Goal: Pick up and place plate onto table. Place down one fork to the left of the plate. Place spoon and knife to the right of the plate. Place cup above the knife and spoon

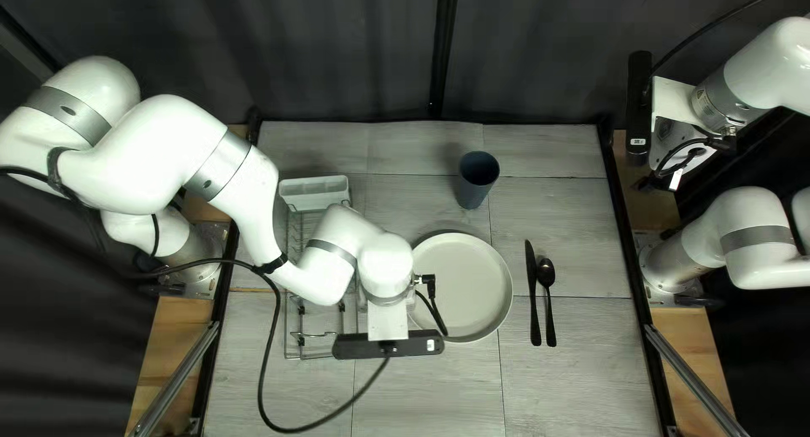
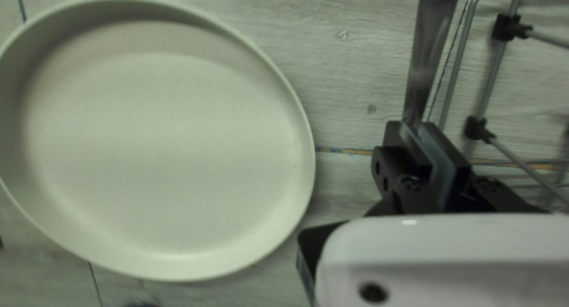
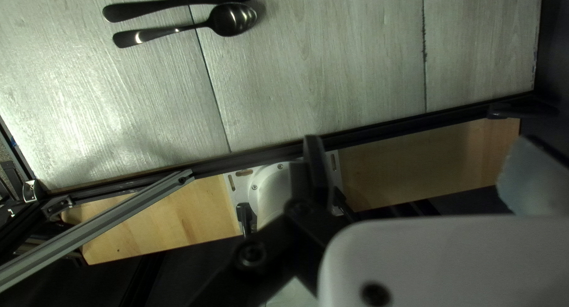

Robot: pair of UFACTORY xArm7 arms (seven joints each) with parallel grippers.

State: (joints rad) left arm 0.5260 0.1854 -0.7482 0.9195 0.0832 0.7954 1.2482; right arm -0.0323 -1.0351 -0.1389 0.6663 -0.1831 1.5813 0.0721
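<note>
In the top left view my left gripper (image 1: 388, 321) points down between the rack and the plate (image 1: 462, 287), its fingertips hidden. My left gripper (image 2: 424, 129) is shut on the fork (image 2: 431, 40), a blurred metal strip whose tines do not show, beside the plate (image 2: 166, 147). Right of the plate lie the knife (image 1: 533, 298) and spoon (image 1: 547, 274), side by side. A dark blue cup (image 1: 477, 175) stands beyond the plate. My right gripper (image 1: 685, 143) hangs past the table's right edge; my right gripper (image 3: 424, 168) is open and holds nothing.
A wire dish rack (image 1: 302, 334) with a pale caddy (image 1: 314, 194) stands on the left of the table, partly beneath my left arm. Rack wires (image 2: 465, 58) run close beside the left gripper's fingers. A black cable loops over the table's near left part.
</note>
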